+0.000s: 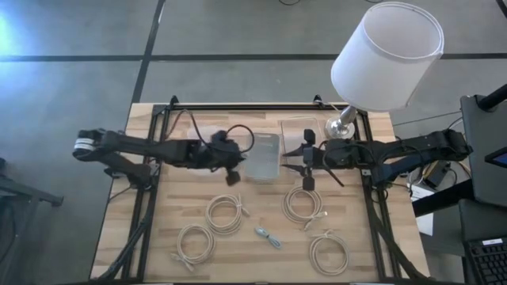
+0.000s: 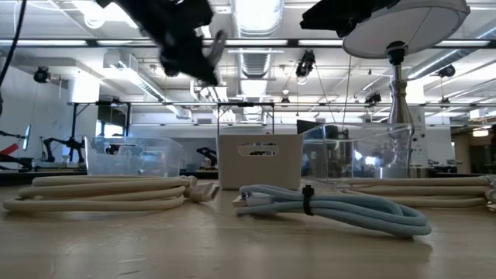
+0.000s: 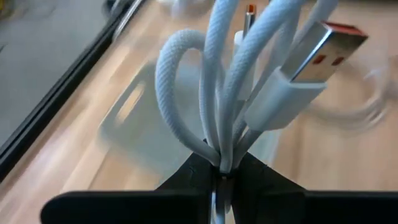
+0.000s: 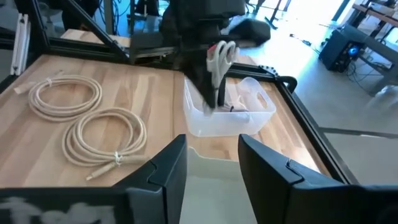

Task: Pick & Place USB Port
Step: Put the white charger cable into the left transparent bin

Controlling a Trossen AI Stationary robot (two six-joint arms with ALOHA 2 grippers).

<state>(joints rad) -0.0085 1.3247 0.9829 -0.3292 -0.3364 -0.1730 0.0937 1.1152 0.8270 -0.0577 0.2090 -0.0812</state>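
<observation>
Left wrist view: the left gripper pinches a soft, woven white cable with a flat red-tipped plug, held above the opaque plastic bin at table centre. At 3 o'clock from the bin, the right gripper waits, fingers apart.

Bins: one at frame centre, second just to its upper right, lamp right of that. Four cable coils plus a bundled cable across the lower table.
</observation>
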